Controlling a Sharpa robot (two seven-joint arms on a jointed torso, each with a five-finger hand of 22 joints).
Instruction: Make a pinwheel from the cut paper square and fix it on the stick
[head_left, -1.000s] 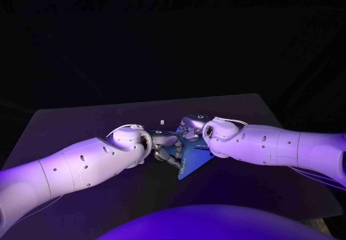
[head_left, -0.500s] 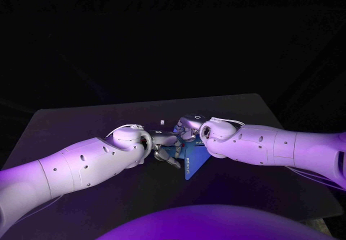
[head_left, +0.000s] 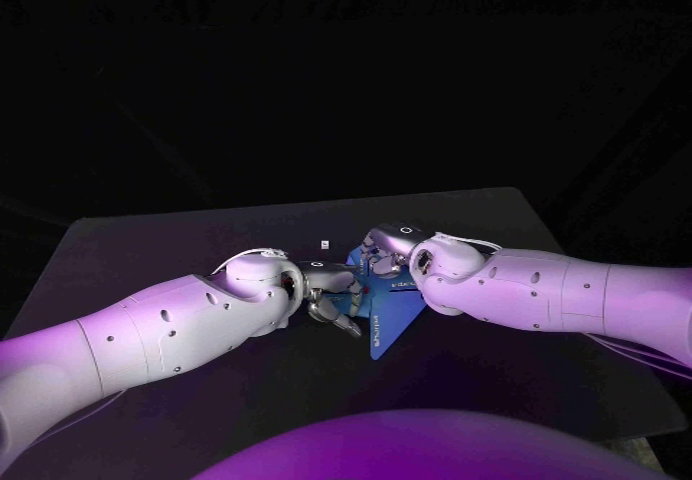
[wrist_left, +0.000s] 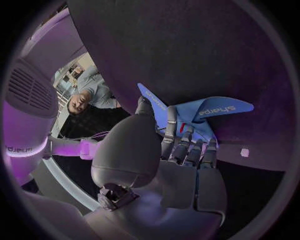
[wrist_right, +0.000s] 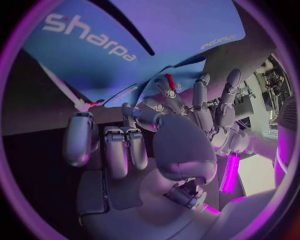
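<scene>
The blue cut paper square (head_left: 389, 318), printed "sharpa", hangs tilted between my two hands just above the black table (head_left: 173, 250). My left hand (head_left: 332, 296) grips its folded-in flaps (wrist_left: 187, 114) between thumb and fingers. My right hand (head_left: 385, 250) reaches in from the far side. Its thumb and one finger hold a thin white stick with a red tip, while its other fingers (wrist_right: 117, 150) are curled. Another red piece (wrist_left: 182, 128) pokes out between my left fingers. Both hands hide part of the paper in the head view.
A small white piece (head_left: 325, 244) lies on the table just beyond my left hand, and the left wrist view shows that piece (wrist_left: 244, 152) too. Bare table (head_left: 490, 215) spreads out on all sides of the hands.
My right hand and forearm have drifted a little, first toward my left hand and then back. The paper's lower corner has swung slightly right and down. My left hand has stayed put.
</scene>
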